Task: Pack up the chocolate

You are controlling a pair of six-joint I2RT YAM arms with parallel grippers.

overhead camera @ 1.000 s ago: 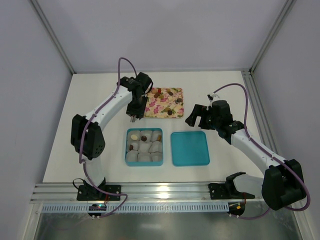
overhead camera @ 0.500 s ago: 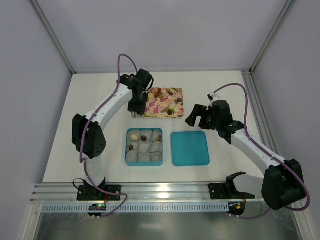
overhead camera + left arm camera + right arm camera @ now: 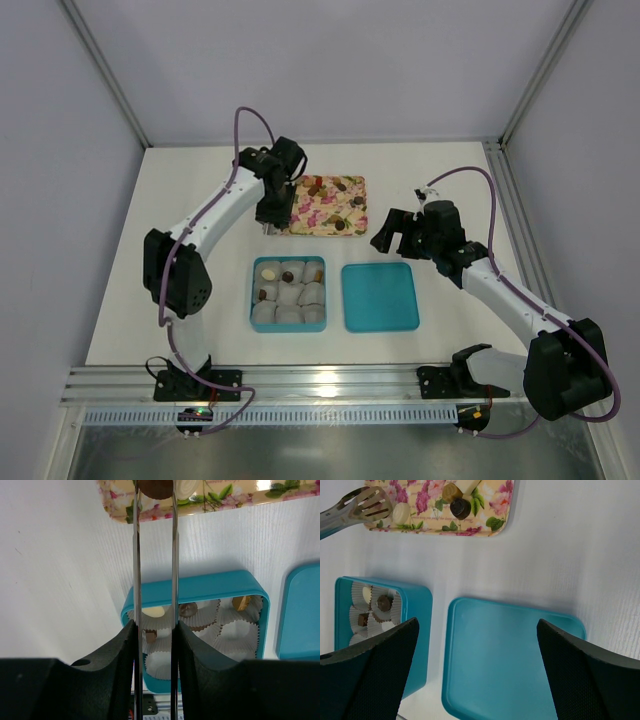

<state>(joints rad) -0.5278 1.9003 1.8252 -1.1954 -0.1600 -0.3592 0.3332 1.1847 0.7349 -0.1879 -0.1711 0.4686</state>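
The left pincer (image 3: 154, 632) is closed partway on a pair of slim metal tongs (image 3: 173, 570). Their tips pinch a round brown chocolate (image 3: 155, 486) just ahead of the pincer. It sits over the near-left corner of the pink floral metal tray (image 3: 325, 208), which lies at the middle of the white table (image 3: 180, 200) toward its far edge. More loose chocolates (image 3: 340, 185) lie on the tray. Nearer the front edge stands an open teal square box (image 3: 253, 296) lined with white paper cups (image 3: 235, 635); four cups hold chocolates, among them a cream one (image 3: 152, 612). A flat teal lid (image 3: 380, 297) lies just to the right of the box. The right pincer (image 3: 477, 625) hangs above the lid with its jaws spread fully wide, holding nothing.
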